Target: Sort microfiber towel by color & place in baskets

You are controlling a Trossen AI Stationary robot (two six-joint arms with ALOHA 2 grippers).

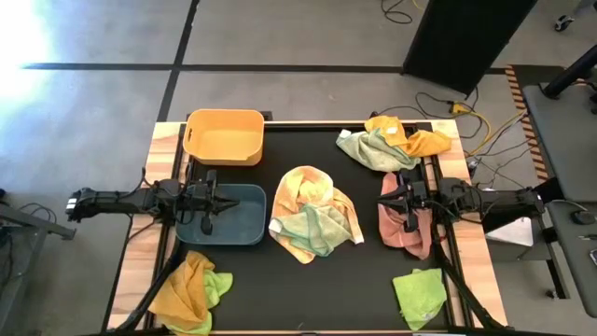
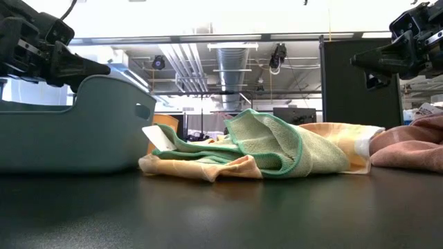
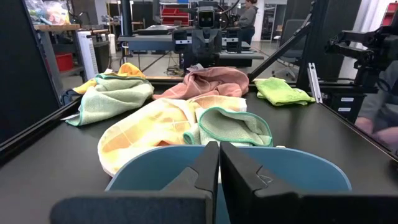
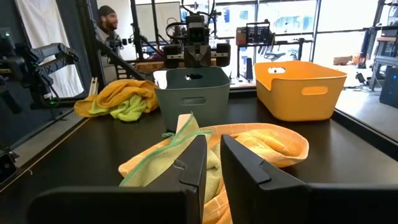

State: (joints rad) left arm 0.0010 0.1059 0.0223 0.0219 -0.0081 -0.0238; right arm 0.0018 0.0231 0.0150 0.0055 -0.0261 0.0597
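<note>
The yellow-orange basket (image 1: pixel 224 136) stands at the far left of the mat. The blue-grey basket (image 1: pixel 227 215) sits just in front of it. My left gripper (image 1: pixel 207 201) hovers shut over the blue-grey basket's left part, clear of its rim (image 3: pixel 230 155). My right gripper (image 1: pixel 403 199) hangs above a pink towel (image 1: pixel 407 226) on the right, its fingers a narrow gap apart (image 4: pixel 213 165). A heap of orange and green towels (image 1: pixel 312 213) lies on the mat between the two grippers. In the low view both grippers are up in the air.
More towels lie around the mat: a green and orange heap (image 1: pixel 392 142) at the far right, an orange and green heap (image 1: pixel 191 291) at the near left, a bright green one (image 1: pixel 420 291) at the near right. A person (image 4: pixel 109 22) stands beyond the table.
</note>
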